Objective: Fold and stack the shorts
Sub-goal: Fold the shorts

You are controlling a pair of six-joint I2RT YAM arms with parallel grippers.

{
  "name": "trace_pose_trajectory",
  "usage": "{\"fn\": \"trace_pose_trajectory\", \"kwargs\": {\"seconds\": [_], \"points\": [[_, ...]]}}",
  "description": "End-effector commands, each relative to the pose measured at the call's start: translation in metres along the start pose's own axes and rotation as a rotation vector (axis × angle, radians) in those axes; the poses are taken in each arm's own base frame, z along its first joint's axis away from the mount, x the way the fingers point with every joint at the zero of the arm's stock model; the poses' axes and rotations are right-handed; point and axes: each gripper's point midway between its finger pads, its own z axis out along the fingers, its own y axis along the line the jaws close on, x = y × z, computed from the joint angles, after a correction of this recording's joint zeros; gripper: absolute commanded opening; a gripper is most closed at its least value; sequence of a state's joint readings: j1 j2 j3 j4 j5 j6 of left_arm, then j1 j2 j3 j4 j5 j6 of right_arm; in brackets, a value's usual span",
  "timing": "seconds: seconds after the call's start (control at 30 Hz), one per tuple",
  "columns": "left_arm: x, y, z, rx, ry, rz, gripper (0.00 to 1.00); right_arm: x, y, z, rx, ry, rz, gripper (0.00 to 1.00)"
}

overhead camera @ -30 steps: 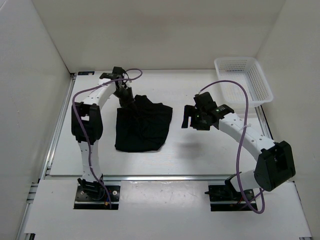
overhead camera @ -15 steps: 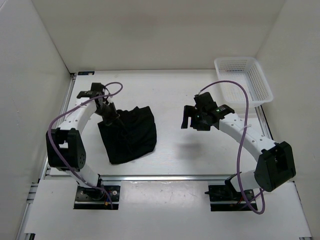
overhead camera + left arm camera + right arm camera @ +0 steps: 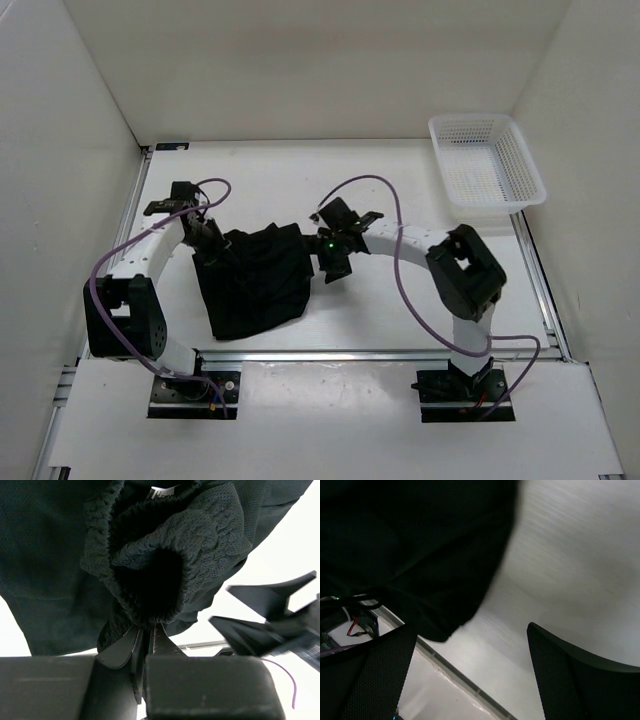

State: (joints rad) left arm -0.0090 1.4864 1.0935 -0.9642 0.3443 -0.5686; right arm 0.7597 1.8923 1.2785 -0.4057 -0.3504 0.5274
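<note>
1. Table (image 3: 400,180): white and flat, walled in white on three sides. My two bases sit at its 6 o'clock edge.

2. Shorts (image 3: 250,280): one black pair, gathered into a rough, rumpled block. It lies on the table toward 9 o'clock from the centre, between my two grippers. In the left wrist view the shorts (image 3: 60,555) fill most of the frame. In the right wrist view the shorts (image 3: 410,540) take up the 10 o'clock half, over bare table.

3. Left arm (image 3: 130,270): bowed out toward 9 o'clock and reaching back in to the cloth.

4. Right arm (image 3: 440,255): bent across toward 9 o'clock.

5. Basket (image 3: 487,160): white plastic mesh at the table's 2 o'clock corner, well apart from the shorts.

6. Right gripper (image 3: 332,258): just beside the shorts' 3 o'clock edge. From its own camera the right gripper (image 3: 467,627) has its fingers spread wide and nothing is held. I cannot tell whether it touches the cloth.

7. Left gripper (image 3: 208,238): at the shorts' 11 o'clock corner. Up close, the left gripper (image 3: 145,632) is pinched tight on a bunched fold of the waistband (image 3: 170,555).

8. Purple cable (image 3: 370,182): loops above my right arm.

9. Label (image 3: 162,489): a small white tag inside the waistband, at 12 o'clock in the left wrist view.
</note>
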Motion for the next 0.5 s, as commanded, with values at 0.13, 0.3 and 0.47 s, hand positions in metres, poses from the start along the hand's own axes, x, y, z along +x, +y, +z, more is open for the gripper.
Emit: {"fn": "trace_pose_trajectory", "kwargs": {"seconds": [0.13,0.3,0.47], "points": [[-0.017,-0.018,-0.027,0.064,-0.102,0.045,0.10,-0.021,0.016,0.042,-0.026,-0.014,0.008,0.81],[-0.025,-0.029,-0.034,0.094,-0.115,0.083,0.10,-0.032,0.010,0.057,-0.018,-0.063,0.046,0.40],[-0.023,-0.051,-0.018,0.086,-0.057,0.152,0.10,-0.037,-0.009,0.039,-0.015,-0.149,0.190,0.00]]}}
